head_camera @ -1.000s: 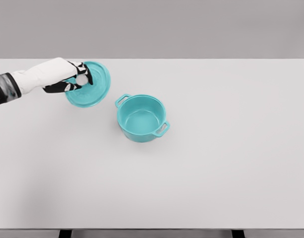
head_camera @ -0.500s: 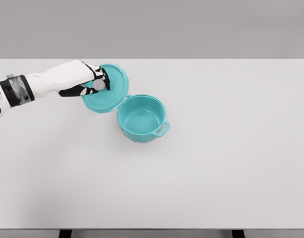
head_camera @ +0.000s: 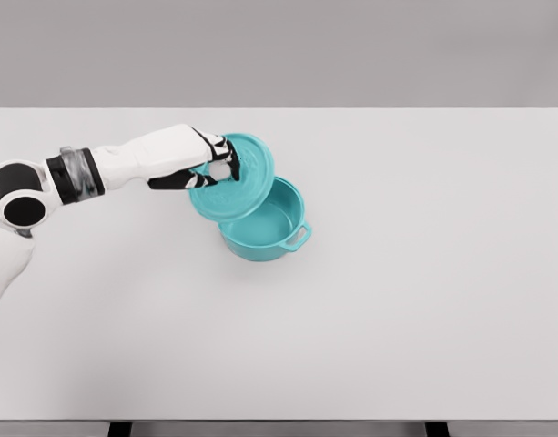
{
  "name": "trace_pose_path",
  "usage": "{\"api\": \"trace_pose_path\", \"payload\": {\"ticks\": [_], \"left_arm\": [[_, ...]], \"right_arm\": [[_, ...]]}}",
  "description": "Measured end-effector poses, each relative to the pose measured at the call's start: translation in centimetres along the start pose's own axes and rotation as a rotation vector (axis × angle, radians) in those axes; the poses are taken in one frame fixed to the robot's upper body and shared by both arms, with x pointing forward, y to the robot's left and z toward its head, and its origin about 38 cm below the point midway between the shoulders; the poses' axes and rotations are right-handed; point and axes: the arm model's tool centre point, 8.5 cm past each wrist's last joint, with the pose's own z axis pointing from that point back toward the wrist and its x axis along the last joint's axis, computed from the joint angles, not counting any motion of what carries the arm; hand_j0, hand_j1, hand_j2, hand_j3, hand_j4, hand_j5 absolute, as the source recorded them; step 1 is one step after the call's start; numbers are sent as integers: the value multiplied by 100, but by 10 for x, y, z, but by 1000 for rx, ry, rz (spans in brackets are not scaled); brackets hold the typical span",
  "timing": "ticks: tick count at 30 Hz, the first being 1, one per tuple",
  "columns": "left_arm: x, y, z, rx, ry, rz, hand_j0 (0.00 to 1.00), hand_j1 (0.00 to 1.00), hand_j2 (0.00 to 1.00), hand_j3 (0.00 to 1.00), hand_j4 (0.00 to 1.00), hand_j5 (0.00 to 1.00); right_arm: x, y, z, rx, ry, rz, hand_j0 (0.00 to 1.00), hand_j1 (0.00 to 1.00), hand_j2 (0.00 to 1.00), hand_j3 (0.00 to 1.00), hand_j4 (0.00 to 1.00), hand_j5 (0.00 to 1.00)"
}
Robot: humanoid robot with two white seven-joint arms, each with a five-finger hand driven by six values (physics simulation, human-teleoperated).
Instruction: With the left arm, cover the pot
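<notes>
A teal pot (head_camera: 265, 232) with two side handles stands upright on the white table (head_camera: 397, 273), left of the middle. My left hand (head_camera: 215, 168) is shut on the white knob of the round teal lid (head_camera: 242, 182). The lid hangs tilted in the air, overlapping the pot's upper-left rim and hiding its far-left handle. The pot's inside still shows at the right. The left arm reaches in from the left edge. No right arm shows.
Only the white table surface surrounds the pot. The table's front edge runs along the bottom of the view, the back edge near the top against a grey wall.
My left hand has carried the lid rightward and slightly down, from left of the pot to partly over its upper-left rim. The pot has not moved.
</notes>
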Motion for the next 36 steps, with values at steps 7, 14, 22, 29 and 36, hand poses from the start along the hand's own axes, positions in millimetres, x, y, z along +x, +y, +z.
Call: {"api": "trace_pose_path", "payload": {"ticks": [7,14,22,29,36], "left_arm": [[8,-10,-16,-16,-32,17,40,40,40,40,40,40],[10,-20,-31,-27,-43,42,40,40,40,40,40,40],[11,-27,-41,-19,-45,73,40,40,40,40,40,40],[8,-35,-45,-18,-36,108,42,42,42,42,42,42],[6,-42,-44,-3,-25,144,44,44,44,44,44,44]], "right_arm": [[0,0,0,0,0,0,100,100,100,100,100,100],[1,0,0,0,-2,0,100,100,100,100,100,100],[0,0,0,0,0,0,100,100,100,100,100,100],[0,0,0,0,0,0,100,100,100,100,100,100],[0,0,0,0,0,0,100,100,100,100,100,100]]}}
